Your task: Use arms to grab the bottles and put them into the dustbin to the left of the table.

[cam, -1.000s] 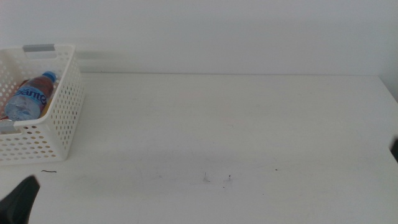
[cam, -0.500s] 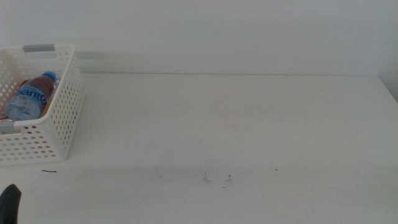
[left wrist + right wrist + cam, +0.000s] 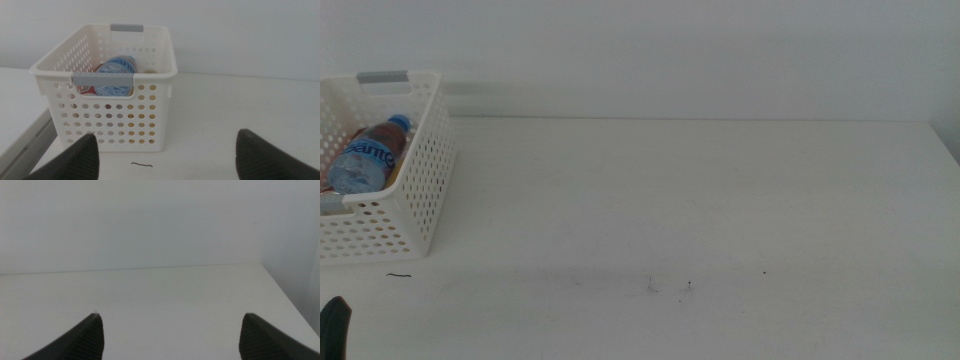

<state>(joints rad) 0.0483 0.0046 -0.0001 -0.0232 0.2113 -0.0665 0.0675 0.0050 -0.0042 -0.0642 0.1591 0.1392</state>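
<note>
Setting: a plain white wall behind a wide white table point(image 3: 700, 200), bare but for a few dark specks and a short dark thread near the front left.
Dustbin: the white perforated dustbin point(image 3: 415, 190) stands at the table's far left edge, grey handle bars at both ends.
Bottles: the blue-capped water bottle point(image 3: 365, 155) lies inside the dustbin on top; the left wrist view shows a bit of red beside it and something yellow through the holes. No bottle is left out on the tabletop.
Left gripper: the left gripper point(image 3: 167, 160) is empty, its jaws spread wide, facing the dustbin from a short way off. In the middle view only a dark tip shows at the bottom left corner; a second ago more of it was in view, so it has drawn back.
Right gripper: the right gripper point(image 3: 170, 340) is spread wide with nothing between the jaws, over bare table at the right; its tip has left the middle view.
Meaning: both arms look retracted; the task seems done.
</note>
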